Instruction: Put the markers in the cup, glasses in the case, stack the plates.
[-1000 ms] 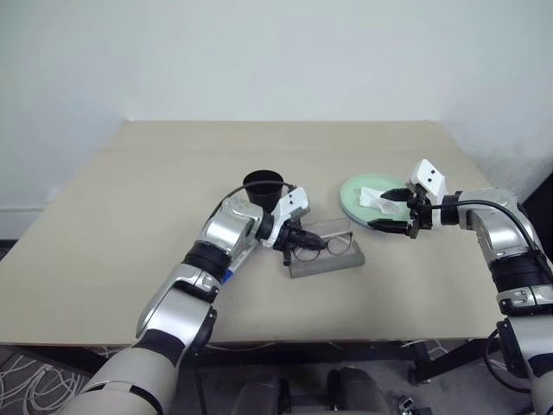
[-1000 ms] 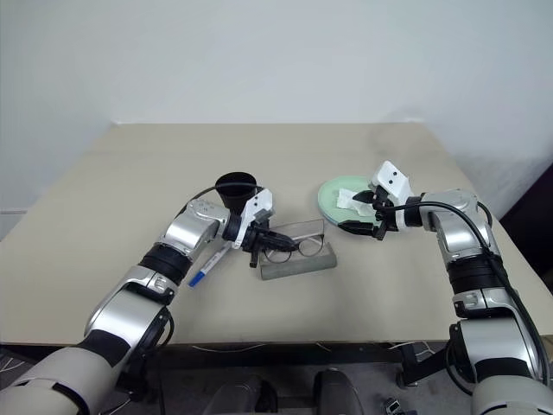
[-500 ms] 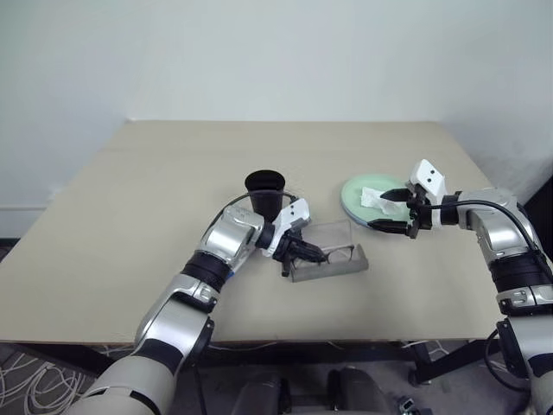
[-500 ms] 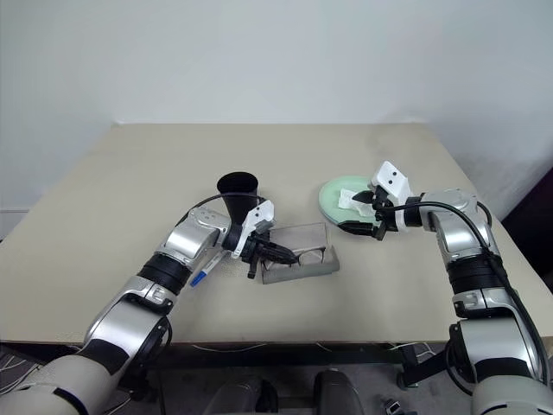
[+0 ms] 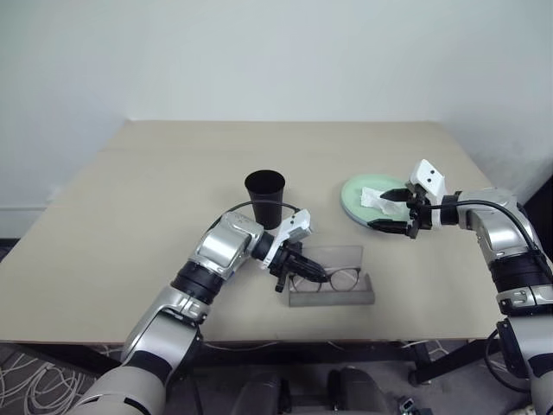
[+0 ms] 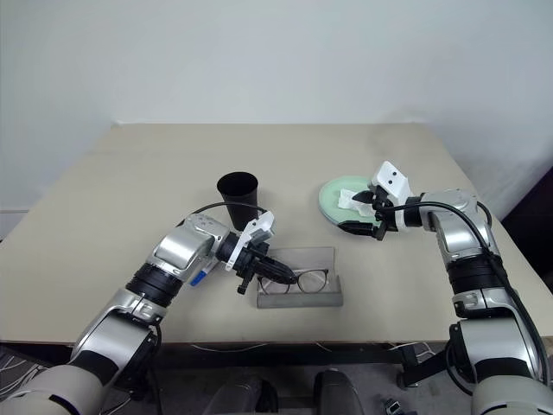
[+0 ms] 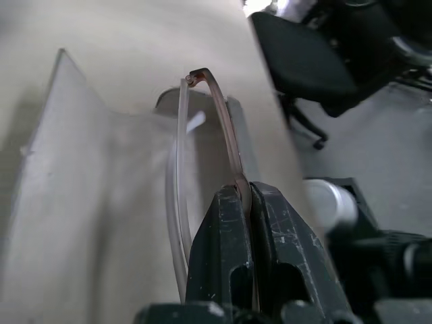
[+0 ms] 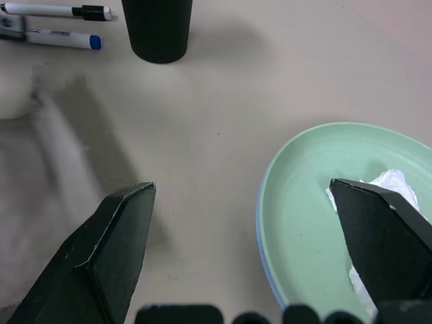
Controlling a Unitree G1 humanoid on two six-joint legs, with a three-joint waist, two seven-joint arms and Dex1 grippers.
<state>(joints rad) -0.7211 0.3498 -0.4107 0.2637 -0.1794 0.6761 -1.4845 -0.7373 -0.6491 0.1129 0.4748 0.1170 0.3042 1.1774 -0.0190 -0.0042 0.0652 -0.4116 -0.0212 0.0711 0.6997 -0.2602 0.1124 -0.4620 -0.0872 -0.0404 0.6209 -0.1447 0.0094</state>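
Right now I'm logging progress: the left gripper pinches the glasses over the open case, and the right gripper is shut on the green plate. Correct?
Not quite: the right gripper is open, its fingers either side of the green plate's rim, as the right wrist view shows. The rest holds.

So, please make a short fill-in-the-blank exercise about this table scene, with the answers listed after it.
1. The left tool is shut on the ____.
2. The case lies with its lid ____.
3. The white tissue lies on the mint green ____.
4. The right tool is ____, with one finger above the rim of the stack.

Missing words: glasses; open; plate; open
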